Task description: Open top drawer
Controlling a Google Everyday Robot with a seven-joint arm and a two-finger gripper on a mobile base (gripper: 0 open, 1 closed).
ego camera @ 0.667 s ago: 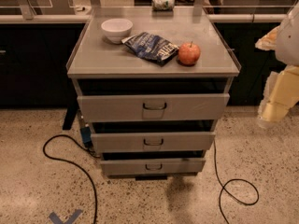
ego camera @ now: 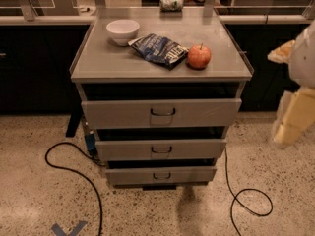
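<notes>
Because the gripper (ego camera: 290, 124) is hanging at the far right edge of the view, out beside the cabinet and not in front of it, the likeliest trouble is coming from the approach. Swinging in sideways, it is risking a knock against the cabinet's right front corner. It is also risking a catch on the handle of the middle drawer (ego camera: 197, 150) just below, which is looking much alike. A jolt to the cabinet top (ego camera: 113, 63) is likely to send the apple (ego camera: 199, 56) rolling, since it is sitting near the front right edge, beside a chip bag (ego camera: 160, 49) and a white bowl (ego camera: 122, 31). A black cable (ego camera: 248, 200) is looping on the floor under the gripper's side and is threatening to snag the base.

The gripper is showing only as a pale, yellowish shape. It is fully released, and it is carrying nothing visible.

The top drawer (ego camera: 113, 114) is sitting directly under the cabinet top as the widest of the three grey drawers. Its small dark handle (ego camera: 162, 112) is hanging at the centre of its front. A dark gap is showing above the front, suggesting the drawer is partly out. The handle is lying to the left of the gripper, well apart from it and lower down.
</notes>
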